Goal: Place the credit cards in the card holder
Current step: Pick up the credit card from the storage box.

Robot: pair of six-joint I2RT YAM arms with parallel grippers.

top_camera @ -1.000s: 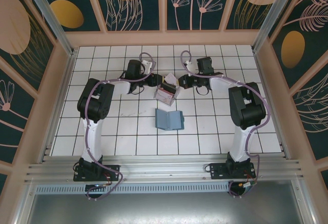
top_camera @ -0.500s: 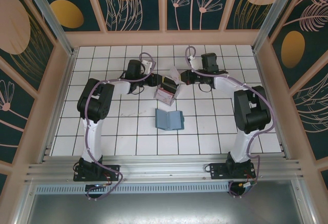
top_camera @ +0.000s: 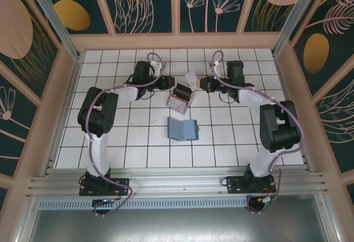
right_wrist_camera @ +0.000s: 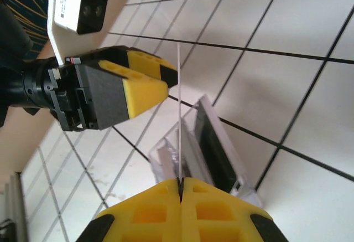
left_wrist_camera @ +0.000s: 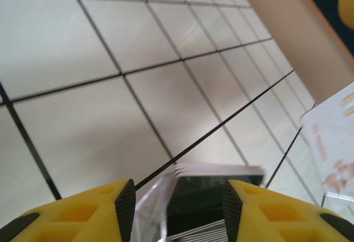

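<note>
In the overhead view the card holder (top_camera: 182,129) lay flat on the white-tiled counter (top_camera: 138,142) near the middle of the frame, apart from both arms. Just above it stood a small clear plastic box (top_camera: 180,98), tilted, with more cards (top_camera: 181,92) showing dark and red inside it. The right tool (top_camera: 203,82), upper right of the box, was clenched on one pale credit card (top_camera: 191,78), which it held in the air above the box's upper right corner. In the right wrist view that card showed edge-on as a thin line rising from between the pressed-together yellow fingers (right_wrist_camera: 149,209) at the bottom of the frame, with the box beyond it. The left tool (top_camera: 171,81) hung to the upper left of the box, facing the right tool across the card. Its two yellow fingers (left_wrist_camera: 94,214) stood apart and released, nothing pinched between them, and the box's rim showed through the gap.
</note>
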